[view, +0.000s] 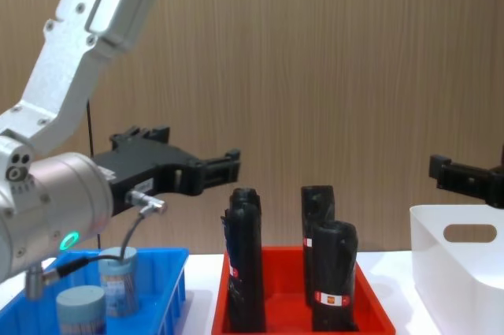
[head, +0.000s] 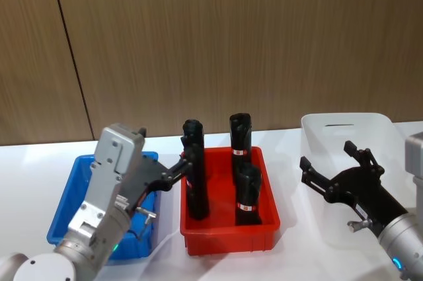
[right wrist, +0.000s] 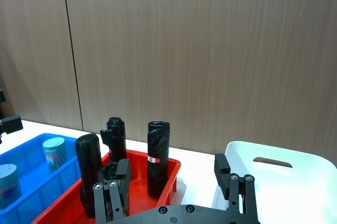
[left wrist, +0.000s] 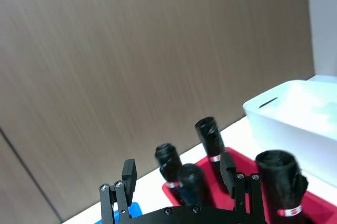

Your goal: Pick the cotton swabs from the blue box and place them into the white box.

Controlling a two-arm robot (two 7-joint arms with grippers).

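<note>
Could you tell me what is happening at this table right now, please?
The robot is to move cotton swabs from the blue box to the white box. Right now two jars sit in the blue box. The left claw hangs open and empty above that box, and the right claw hangs open over the white box.

No word, brand or number legible anywhere, only labels. Red-and-white bands [view: 329,297] wrapped low around the black packs [view: 334,268] standing in the red bin [view: 375,315], just past the fingertips of the left gripper [left wrist: 178,171] and off to the left of the right gripper [right wrist: 171,167]. One band per pack, a red patch on white, with print too small to make out. A teal printed label [right wrist: 54,156] around each jar of the cotton swabs [right wrist: 54,143] in the blue box [right wrist: 29,147], under the left gripper and well left of the right one. Pale lines of lettering there, too fine to read.
</note>
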